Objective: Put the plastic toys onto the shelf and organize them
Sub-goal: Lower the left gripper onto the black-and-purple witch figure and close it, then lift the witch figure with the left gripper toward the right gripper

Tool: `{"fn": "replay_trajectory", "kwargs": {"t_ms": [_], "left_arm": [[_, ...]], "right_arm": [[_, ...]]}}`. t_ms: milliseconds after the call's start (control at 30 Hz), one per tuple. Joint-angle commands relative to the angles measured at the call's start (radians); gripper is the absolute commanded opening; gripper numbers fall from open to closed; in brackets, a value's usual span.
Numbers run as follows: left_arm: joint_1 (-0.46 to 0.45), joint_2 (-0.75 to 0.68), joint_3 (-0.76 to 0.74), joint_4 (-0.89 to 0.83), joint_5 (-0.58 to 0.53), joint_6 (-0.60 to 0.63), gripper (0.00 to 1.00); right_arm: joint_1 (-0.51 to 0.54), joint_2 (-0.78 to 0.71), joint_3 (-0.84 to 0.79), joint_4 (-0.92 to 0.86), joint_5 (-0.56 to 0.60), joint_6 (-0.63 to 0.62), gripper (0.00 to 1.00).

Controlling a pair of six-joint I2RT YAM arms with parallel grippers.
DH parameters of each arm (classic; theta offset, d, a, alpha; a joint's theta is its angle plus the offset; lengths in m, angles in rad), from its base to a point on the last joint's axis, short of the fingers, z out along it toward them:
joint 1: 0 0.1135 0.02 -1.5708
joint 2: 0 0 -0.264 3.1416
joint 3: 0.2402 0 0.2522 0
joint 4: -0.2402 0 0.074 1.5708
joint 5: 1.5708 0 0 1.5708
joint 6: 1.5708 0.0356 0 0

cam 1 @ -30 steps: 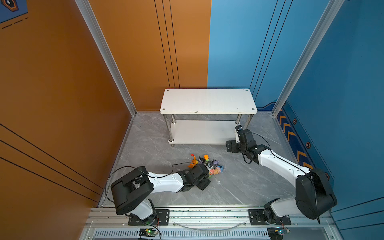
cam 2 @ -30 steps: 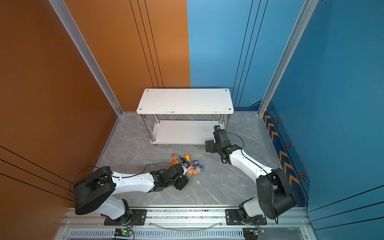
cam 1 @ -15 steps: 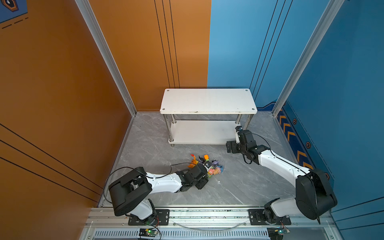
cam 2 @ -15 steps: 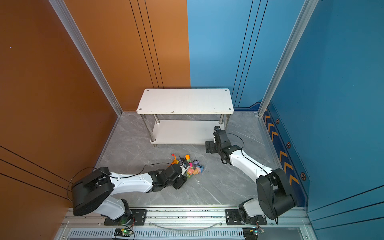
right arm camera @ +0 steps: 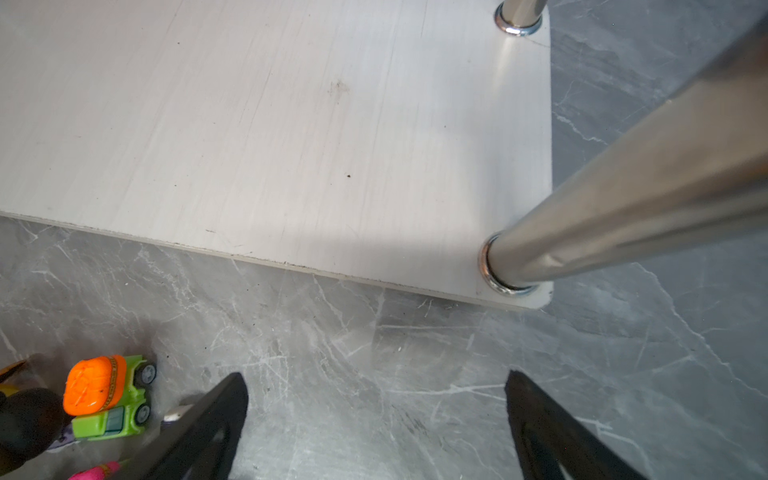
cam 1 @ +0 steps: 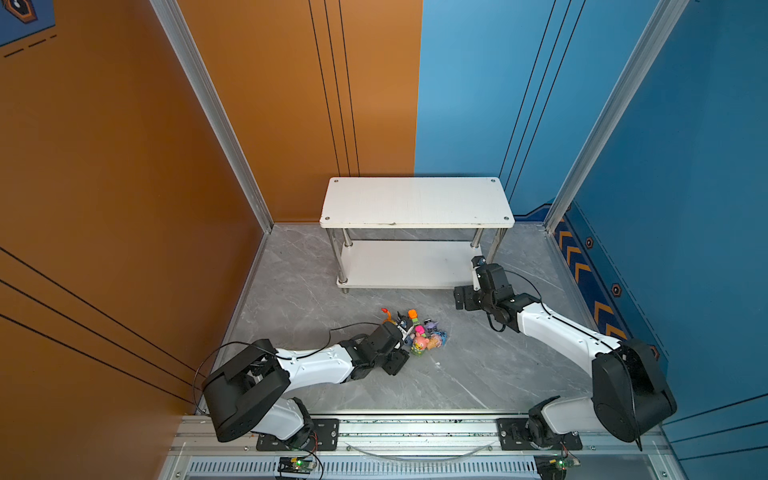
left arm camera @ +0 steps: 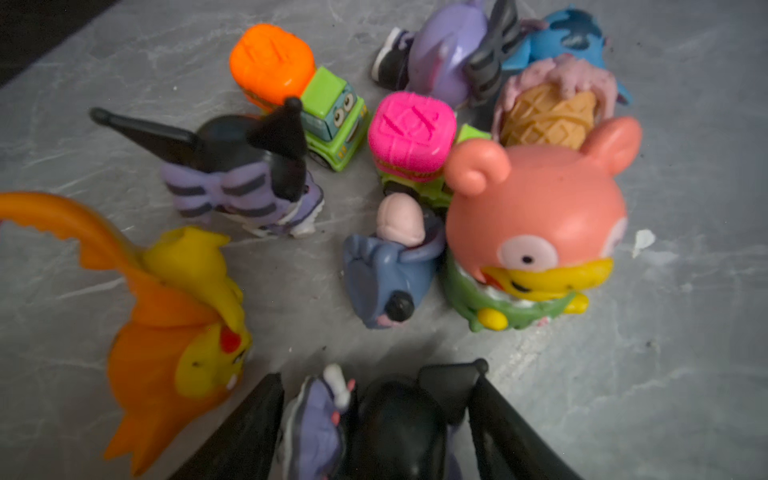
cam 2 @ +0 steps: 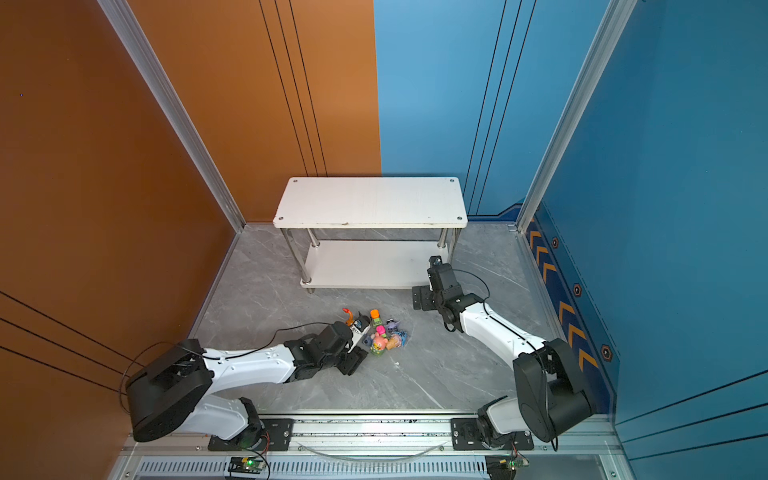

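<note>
We see two matching arms. The left arm (cam 1: 316, 368) and the right arm (cam 1: 561, 334) each wear smooth white shells dotted with small dark screws, set between bulky black joint housings (cam 1: 627, 390). A thin black cable (cam 1: 357, 326) runs along the left one. Each ends in a flat black base plate (cam 1: 326, 430). On the right gripper (right arm camera: 376, 376), the fingers (right arm camera: 199, 432) are matt black wedges, each with a slot.

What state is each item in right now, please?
shelf, upright, no toys visible on either board.
plastic toys, clustered on the floor.
left gripper, jaws flanking a black-purple eared toy; grip unclear.
right gripper, jaws open, holding nothing.
pink bear, upright.
grey-blue donkey, lying down.
</note>
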Motion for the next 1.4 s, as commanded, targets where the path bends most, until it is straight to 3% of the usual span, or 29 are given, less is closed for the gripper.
{"fn": "replay_trajectory", "kwargs": {"t_ms": [0, 200, 433, 1067, 1233, 1367], "left_arm": [[0.017, -0.026, -0.01, -0.037, 0.045, 0.0, 0.77], [0.027, -0.039, -0.006, -0.068, 0.059, 0.0, 0.83], [0.028, -0.01, 0.004, -0.082, 0.062, -0.016, 0.84], [0.031, -0.015, 0.001, -0.071, 0.076, -0.017, 0.61], [0.066, -0.091, 0.002, -0.088, 0.143, -0.043, 0.58], [0.14, -0.193, 0.0, -0.092, 0.27, -0.095, 0.54]], "right_arm": [[-0.003, -0.023, -0.017, 0.003, 0.028, 0.002, 0.98], [-0.003, -0.021, -0.024, 0.011, 0.028, 0.002, 0.98], [-0.005, -0.023, -0.029, 0.014, 0.027, 0.002, 0.98], [-0.005, -0.025, -0.034, 0.017, 0.023, 0.005, 0.98], [-0.005, -0.028, -0.034, 0.016, 0.021, 0.004, 0.98], [-0.003, -0.036, -0.034, 0.013, 0.02, -0.001, 0.98]]}}
